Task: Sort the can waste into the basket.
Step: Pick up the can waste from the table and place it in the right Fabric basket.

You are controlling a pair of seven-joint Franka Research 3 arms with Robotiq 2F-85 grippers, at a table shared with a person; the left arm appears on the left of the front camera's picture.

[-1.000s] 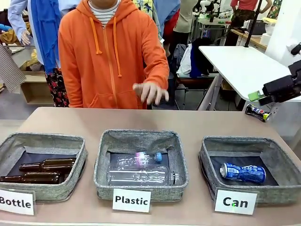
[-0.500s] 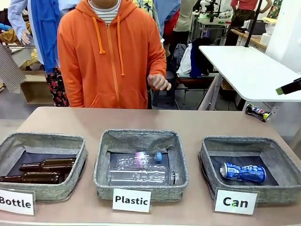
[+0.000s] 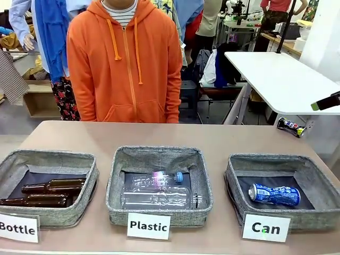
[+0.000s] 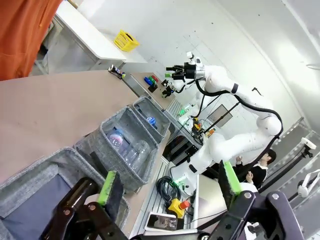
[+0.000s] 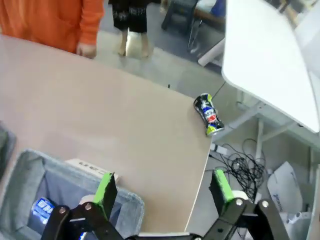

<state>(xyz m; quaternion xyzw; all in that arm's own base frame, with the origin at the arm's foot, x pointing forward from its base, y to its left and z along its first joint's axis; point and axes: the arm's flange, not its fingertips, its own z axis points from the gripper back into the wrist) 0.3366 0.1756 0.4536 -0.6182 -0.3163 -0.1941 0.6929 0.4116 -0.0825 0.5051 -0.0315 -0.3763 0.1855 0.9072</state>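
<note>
On your tan table (image 3: 223, 139), the "Can" basket (image 3: 236, 180) at near right holds one dented blue can (image 3: 274, 195); a second can (image 3: 290, 126) lies at the far right corner. Both the left gripper (image 4: 167, 186) and right gripper (image 5: 162, 187) hang with jaws apart, gripping nothing.

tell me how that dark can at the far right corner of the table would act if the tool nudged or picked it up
The can lies on its side near the table edge, so a nudge would probably roll it, maybe off the table. It looks small and likely empty, so probably light. Its printed metal skin may be slick against the right tool and could dent under a hard squeeze.
</note>
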